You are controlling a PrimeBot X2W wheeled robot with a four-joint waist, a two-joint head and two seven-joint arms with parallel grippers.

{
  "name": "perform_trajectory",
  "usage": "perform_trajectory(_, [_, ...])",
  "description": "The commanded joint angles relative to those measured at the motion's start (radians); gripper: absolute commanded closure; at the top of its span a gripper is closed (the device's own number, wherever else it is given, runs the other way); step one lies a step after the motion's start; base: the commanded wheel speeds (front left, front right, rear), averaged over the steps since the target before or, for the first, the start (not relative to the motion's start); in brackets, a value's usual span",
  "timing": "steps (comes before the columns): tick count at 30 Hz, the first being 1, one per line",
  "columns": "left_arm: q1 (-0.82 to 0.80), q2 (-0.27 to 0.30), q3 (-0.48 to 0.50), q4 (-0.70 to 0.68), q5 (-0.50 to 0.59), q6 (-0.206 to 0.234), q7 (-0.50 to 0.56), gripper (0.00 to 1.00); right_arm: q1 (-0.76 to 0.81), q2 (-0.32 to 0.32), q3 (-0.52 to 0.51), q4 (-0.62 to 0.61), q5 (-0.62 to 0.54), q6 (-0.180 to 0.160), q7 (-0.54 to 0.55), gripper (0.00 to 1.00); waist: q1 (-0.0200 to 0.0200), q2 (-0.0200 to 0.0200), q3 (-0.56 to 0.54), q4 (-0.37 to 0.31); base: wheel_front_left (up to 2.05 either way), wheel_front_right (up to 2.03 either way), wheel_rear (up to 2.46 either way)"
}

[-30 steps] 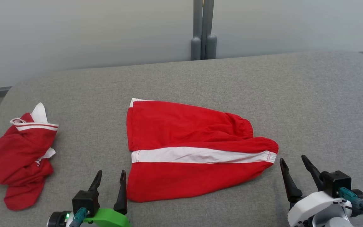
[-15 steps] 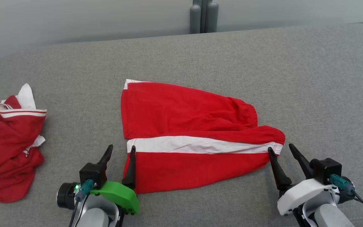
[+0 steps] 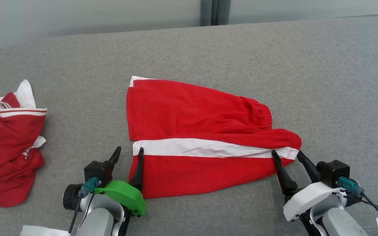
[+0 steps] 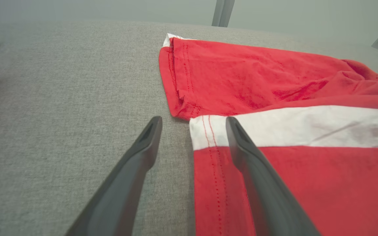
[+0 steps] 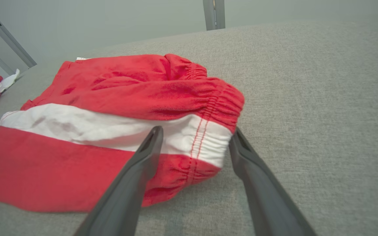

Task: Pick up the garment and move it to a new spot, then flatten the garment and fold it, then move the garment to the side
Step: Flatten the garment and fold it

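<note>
The red shorts (image 3: 202,131) lie flat in the middle of the gray pad (image 3: 340,82), and my left gripper (image 3: 129,150) and right gripper (image 3: 286,152) are both wide open and empty — one at the left hem, one at the stretchy right end. If I close now I might pinch only the top layer, or push the cloth into a lump. A second ago both grippers sat nearer me, short of the shorts.

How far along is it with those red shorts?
Done: the shorts lie mostly flat. In hand: the open left gripper straddles the stripe at the hem, the open right gripper at the waistband; nothing gripped. Left: folding, moving aside.
</note>
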Motion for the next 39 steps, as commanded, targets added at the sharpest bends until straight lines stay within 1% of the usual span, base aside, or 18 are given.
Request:
perform_trajectory(1, [-0.019,0.003,-0.001,0.029,-0.012,-0.009,-0.001,0.00,-0.006,-0.003,0.005,-0.001,0.004,0.000,-0.003,0.00,0.0000,0.0000,0.002,-0.003,0.00,0.00,0.00])
perform_trajectory(10, [-0.071,0.003,-0.032,0.123,-0.083,-0.042,-0.001,0.00,-0.017,-0.013,0.027,-0.008,0.022,0.000,-0.003,0.00,0.0000,0.0000,0.011,-0.015,0.00,0.00,0.00])
perform_trajectory(18, [-0.087,0.003,-0.068,0.151,-0.140,-0.051,-0.001,0.00,-0.017,-0.017,0.038,-0.014,0.034,0.000,-0.003,0.00,0.0000,0.0000,0.013,-0.020,0.00,0.00,0.00])
perform_trajectory(22, [-0.095,0.003,-0.100,0.152,-0.174,-0.052,-0.001,0.00,-0.017,-0.019,0.046,-0.015,0.039,0.000,-0.003,0.00,0.0000,0.0000,0.013,-0.021,0.00,0.00,0.00])
perform_trajectory(26, [-0.098,0.003,-0.122,0.135,-0.185,-0.052,-0.001,0.00,-0.019,-0.020,0.049,-0.016,0.040,0.000,-0.003,0.00,0.0000,0.0000,0.016,-0.021,0.00,0.00,0.00])
perform_trajectory(28, [-0.099,0.006,-0.124,0.120,-0.182,-0.052,-0.001,0.06,-0.018,-0.020,0.049,-0.016,0.041,0.000,-0.003,0.00,0.0000,0.0000,0.017,-0.020,0.00,0.00,0.00])
perform_trajectory(30, [-0.089,0.010,-0.120,0.103,-0.173,-0.052,-0.001,0.05,-0.019,-0.020,0.049,-0.015,0.042,0.000,-0.003,0.00,0.0000,0.0000,0.017,-0.019,0.00,0.00,0.00])
perform_trajectory(32, [-0.083,0.010,-0.121,0.101,-0.172,-0.052,-0.001,0.07,-0.021,-0.018,0.050,-0.014,0.042,0.000,-0.003,0.00,0.0000,0.0000,0.017,-0.018,0.00,0.00,0.00])
perform_trajectory(33, [-0.081,0.011,-0.122,0.100,-0.173,-0.052,-0.001,0.11,-0.021,-0.016,0.050,-0.014,0.041,0.000,-0.003,0.00,0.0000,0.0000,0.016,-0.018,0.00,0.00,0.00])
perform_trajectory(34, [-0.079,0.011,-0.124,0.100,-0.174,-0.052,-0.001,0.18,-0.021,-0.015,0.050,-0.015,0.040,0.000,-0.003,0.00,0.0000,0.0000,0.017,-0.017,0.00,0.00,0.00])
perform_trajectory(35, [-0.079,0.011,-0.126,0.100,-0.175,-0.052,-0.001,0.30,-0.020,-0.014,0.050,-0.016,0.039,0.000,-0.003,0.00,0.0000,0.0000,0.017,-0.017,0.00,0.00,0.00])
perform_trajectory(36, [-0.079,0.011,-0.125,0.101,-0.176,-0.052,-0.001,0.49,-0.020,-0.014,0.050,-0.017,0.039,0.000,-0.003,0.00,0.0000,0.0000,0.017,-0.017,0.00,0.00,0.00])
perform_trajectory(37, [-0.079,0.011,-0.125,0.101,-0.177,-0.052,-0.001,0.59,-0.020,-0.013,0.052,-0.017,0.039,0.000,-0.003,0.00,0.0000,0.0000,0.017,-0.017,0.00,0.00,0.00])
perform_trajectory(38, [-0.079,0.011,-0.125,0.100,-0.178,-0.052,-0.001,0.79,-0.022,-0.013,0.054,-0.018,0.040,0.000,-0.003,0.00,0.0000,0.0000,0.017,-0.017,0.00,0.00,0.00])
perform_trajectory(39, [-0.080,0.011,-0.128,0.099,-0.178,-0.052,-0.001,0.96,-0.023,-0.014,0.057,-0.018,0.043,0.000,-0.003,0.00,0.0000,0.0000,0.018,-0.017,0.00,0.00,0.00])
